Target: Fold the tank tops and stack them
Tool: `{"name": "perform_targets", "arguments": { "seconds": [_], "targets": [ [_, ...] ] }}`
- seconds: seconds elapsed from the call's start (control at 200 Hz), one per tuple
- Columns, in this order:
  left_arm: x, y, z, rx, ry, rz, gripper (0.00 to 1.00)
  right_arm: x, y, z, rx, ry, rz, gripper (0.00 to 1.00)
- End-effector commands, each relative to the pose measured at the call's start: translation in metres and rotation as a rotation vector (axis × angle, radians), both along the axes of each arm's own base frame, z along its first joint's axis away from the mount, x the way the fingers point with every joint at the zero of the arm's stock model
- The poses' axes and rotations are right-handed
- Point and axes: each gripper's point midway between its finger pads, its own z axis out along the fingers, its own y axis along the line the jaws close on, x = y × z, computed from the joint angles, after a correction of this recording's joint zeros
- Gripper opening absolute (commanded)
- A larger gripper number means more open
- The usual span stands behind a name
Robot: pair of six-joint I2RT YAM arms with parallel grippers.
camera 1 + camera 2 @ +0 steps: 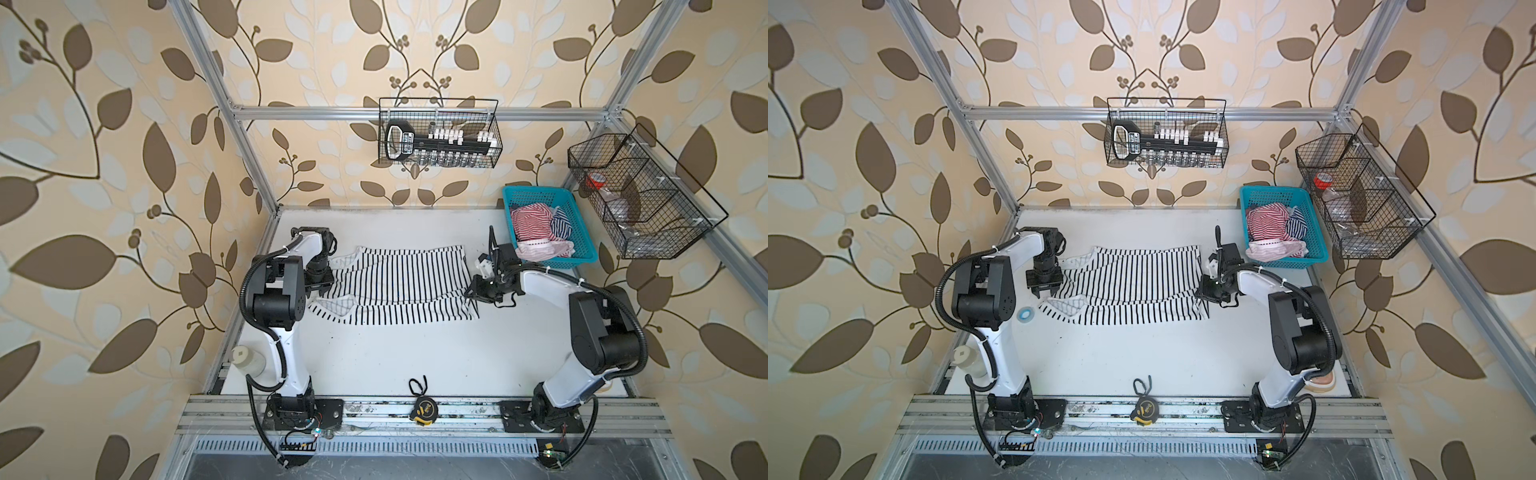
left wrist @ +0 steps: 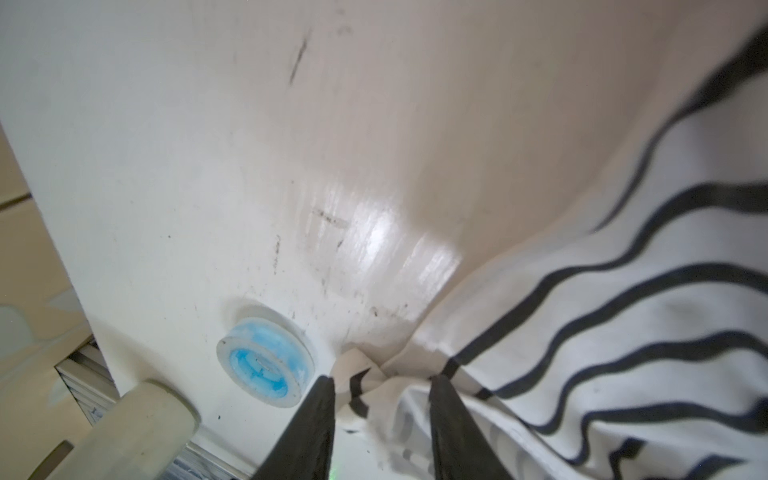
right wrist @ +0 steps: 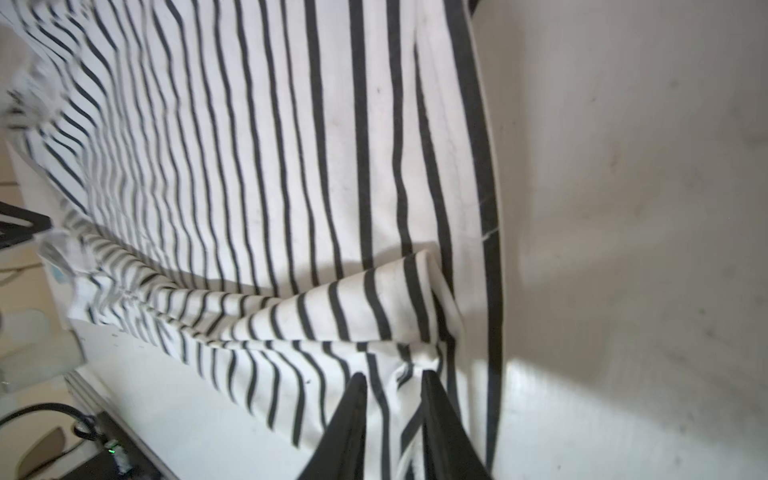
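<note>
Black-and-white top (image 1: 399, 282) (image 1: 1129, 282) is spread on the table (image 1: 395, 361) (image 1: 1121, 365), toward the back, lengthwise between the two grippers. Straps are turned left, hem right. A raised crease is seen running along its length in the right wrist view (image 3: 270, 145).

Red top (image 1: 530, 220) (image 1: 1264, 220) and navy top (image 1: 561, 224) (image 1: 1296, 224) are bundled in the basket (image 1: 536, 191) (image 1: 1273, 190) at the back right corner. Part of the red top is draped over the front rim.

Left gripper (image 1: 320, 286) (image 1: 1044, 286) (image 2: 384, 380) is set at the strap end. It is seen partly open, with bunched cloth (image 2: 623, 311) lying loose between the fingers. Right gripper (image 1: 473, 291) (image 1: 1202, 293) (image 3: 392, 376) is set at the hem end. Its gap is narrower, and a fold of hem is lodged between the fingers.

Surroundings:
- A blue-and-white spool (image 1: 1026, 313) (image 2: 266, 368) is found on the table just beside the strap end and the left gripper, apart from the cloth.
- A pale bottle (image 1: 248, 360) (image 1: 969, 361) is placed at the left table edge, by the left arm.
- A tape measure (image 1: 422, 409) (image 1: 1143, 411) is left on the front rail, well apart from the top.
- A wire rack (image 1: 440, 163) is hung on the back rail with a black tool (image 1: 415, 143) (image 1: 1142, 143) inside.
- A second rack (image 1: 665, 245) is hung on the right rail, holding a red roll (image 1: 596, 179) (image 1: 1323, 180).
- The basket is stood close behind the right gripper.

Writing: pale lettering is noted on the tool's handle but is too small to be read. The tape measure's marking cannot be made out.
</note>
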Motion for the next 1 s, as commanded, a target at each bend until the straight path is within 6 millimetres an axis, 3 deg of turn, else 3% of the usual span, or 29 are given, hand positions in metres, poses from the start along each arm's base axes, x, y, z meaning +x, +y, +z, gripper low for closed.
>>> {"name": "perform_targets", "arguments": {
  "seconds": [0.0,0.075,0.175,0.27,0.365,0.495,0.585,0.705,0.995],
  "targets": [
    [0.003,0.000,0.045,-0.020,-0.095,0.024,0.44,-0.012,-0.002,0.017,-0.010,-0.018,0.021,0.34],
    [0.004,-0.001,0.057,-0.027,-0.133,0.028,0.52,-0.019,-0.007,0.026,-0.039,-0.033,0.022,0.38],
    [0.002,-0.005,0.070,-0.042,-0.163,0.030,0.53,-0.034,-0.010,0.029,-0.092,-0.022,0.035,0.37],
    [0.000,-0.024,0.078,-0.100,-0.220,0.020,0.45,-0.050,-0.011,0.023,-0.157,0.008,0.055,0.30],
    [-0.003,-0.061,0.079,-0.186,-0.262,-0.028,0.34,-0.065,-0.008,0.012,-0.193,0.044,0.079,0.23],
    [-0.011,-0.117,0.065,-0.287,-0.256,-0.118,0.23,-0.077,-0.008,-0.005,-0.221,0.084,0.079,0.21],
    [-0.014,-0.141,0.049,-0.349,-0.229,-0.138,0.14,-0.079,-0.009,-0.010,-0.241,0.092,0.074,0.23],
    [-0.019,-0.154,0.031,-0.375,-0.192,-0.151,0.08,-0.077,-0.005,-0.012,-0.245,0.088,0.078,0.26],
    [-0.029,-0.175,0.007,-0.444,-0.148,-0.163,0.06,-0.066,0.001,-0.018,-0.263,0.092,0.082,0.32]
  ]
}}
